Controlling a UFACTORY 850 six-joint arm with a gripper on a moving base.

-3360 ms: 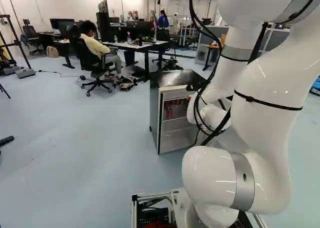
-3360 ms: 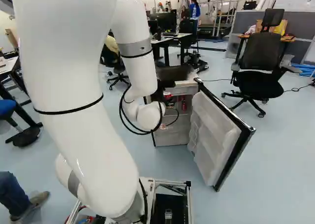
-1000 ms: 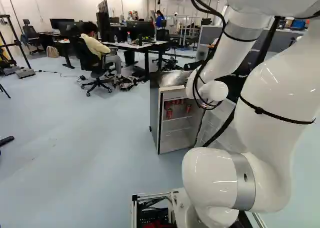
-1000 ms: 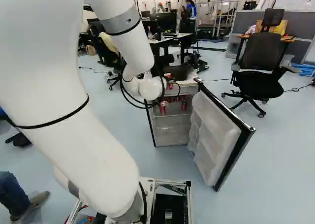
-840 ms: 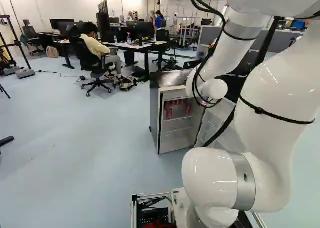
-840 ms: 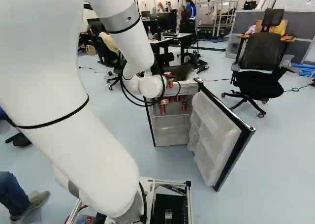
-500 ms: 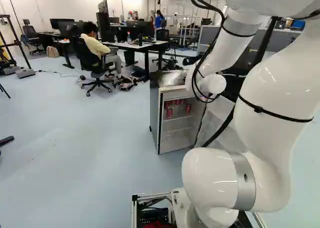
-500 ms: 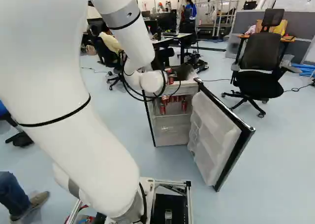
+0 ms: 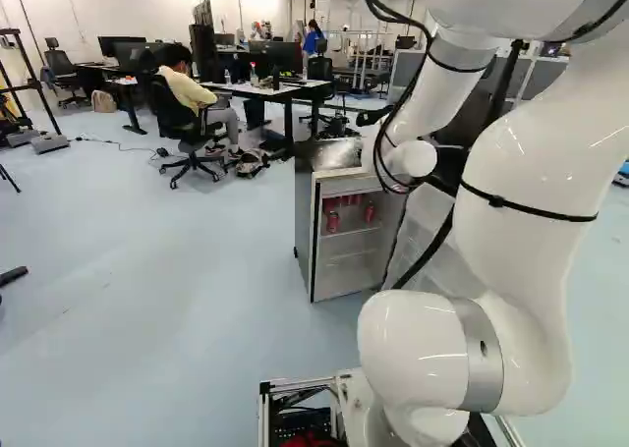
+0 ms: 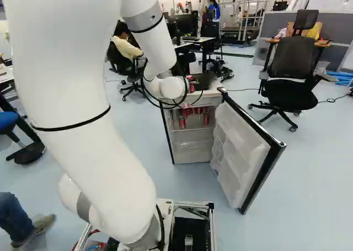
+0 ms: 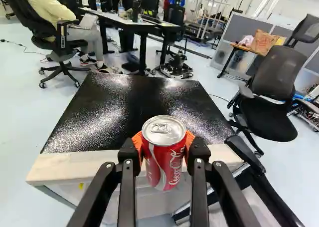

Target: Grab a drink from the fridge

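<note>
Pincer (image 10: pixel 190 83) parted can-wide, orange pads (image 11: pixel 136 141) clamping red can (image 11: pixel 163 159).

Held can (image 11: pixel 158 174): large white script lettering is borne on the red side, set lengthwise along it, with a curved white band beside it; the finer print is too small to be made out.
Cans inside (image 10: pixel 182 122): any print on their red sides, within the fridge (image 11: pixel 60 169), is too small to be read.
Yellow mark (image 11: pixel 80 186): it is seen on the fridge's front; whether print is borne there cannot be told.
Bottles (image 11: pixel 121 7): any lettering is too small to be read.
</note>
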